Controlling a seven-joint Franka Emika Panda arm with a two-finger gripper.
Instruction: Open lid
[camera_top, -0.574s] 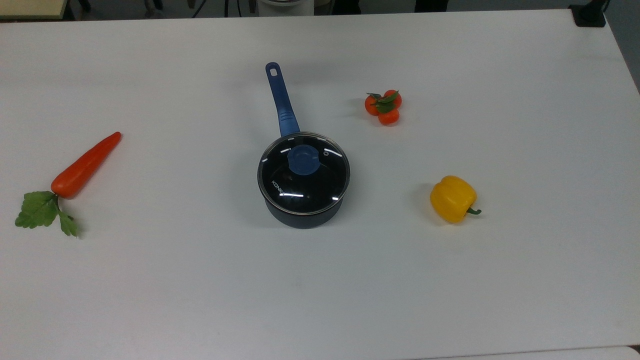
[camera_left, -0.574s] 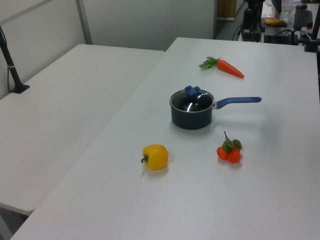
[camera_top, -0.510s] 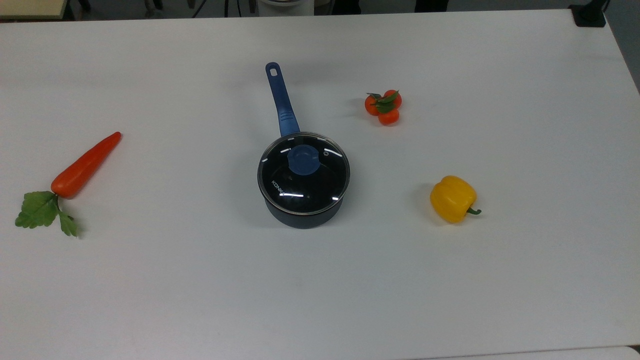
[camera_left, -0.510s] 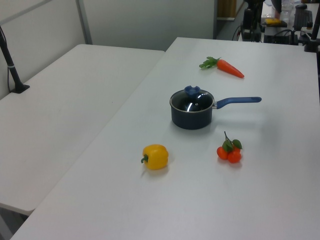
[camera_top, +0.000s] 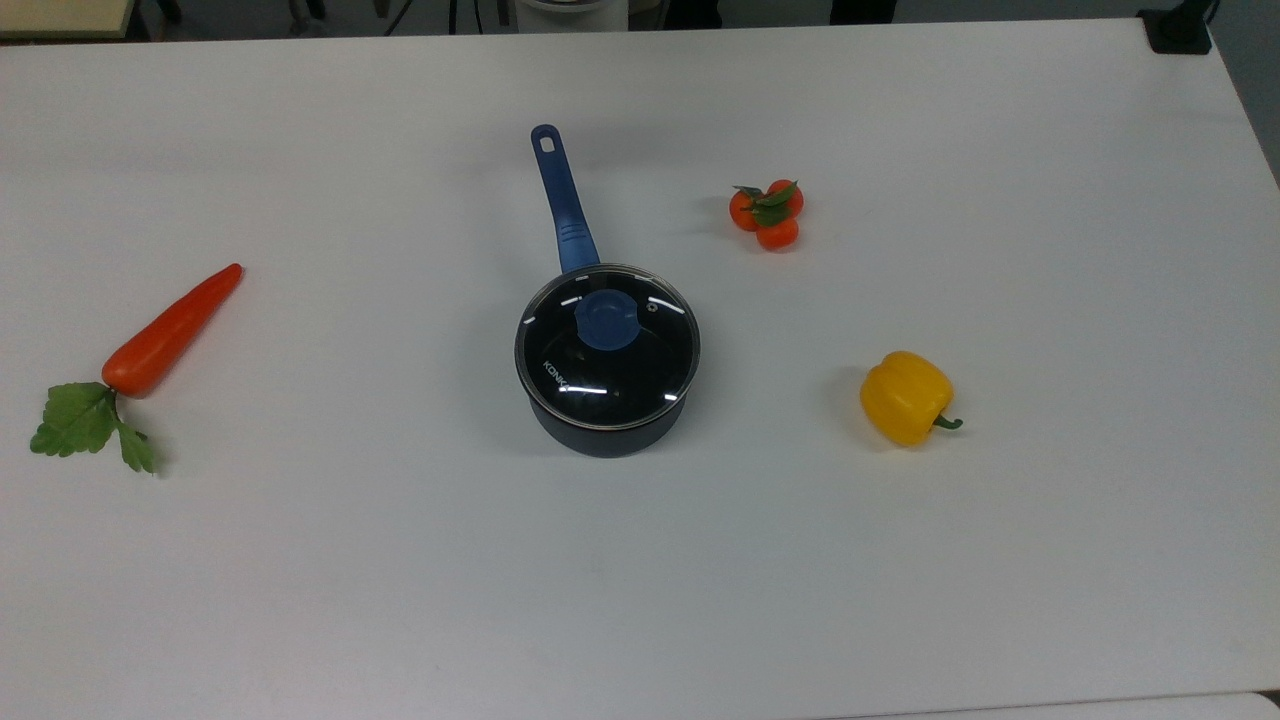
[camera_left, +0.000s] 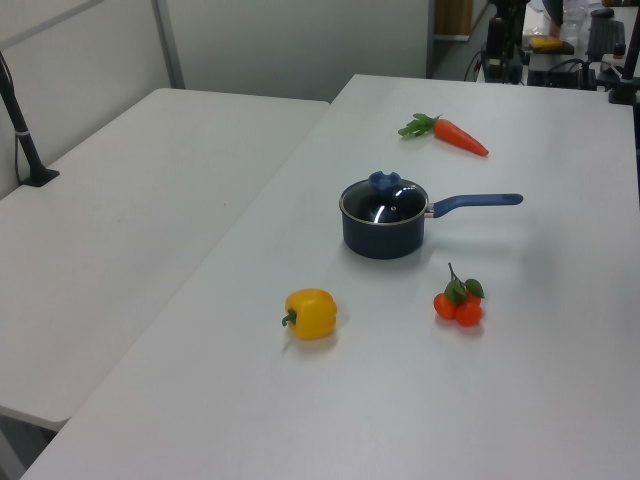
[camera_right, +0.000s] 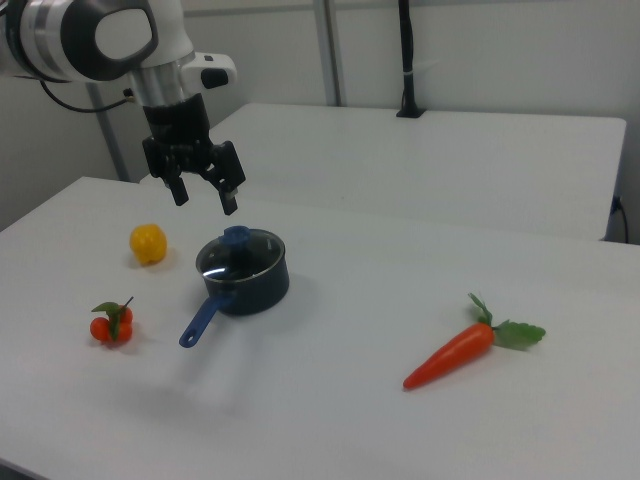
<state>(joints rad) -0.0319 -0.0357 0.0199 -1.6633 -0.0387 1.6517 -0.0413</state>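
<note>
Right view: the lid (camera_right: 240, 255) is still being carried by the pot (camera_right: 245, 282), unlifted; the gripper (camera_right: 204, 197) is being held open at its 11 o'clock, above, nothing gripped.

blue-knobbed lid (camera_top: 607, 345), orange carrot (camera_top: 170, 332), yellow pepper (camera_top: 905, 397)
</note>
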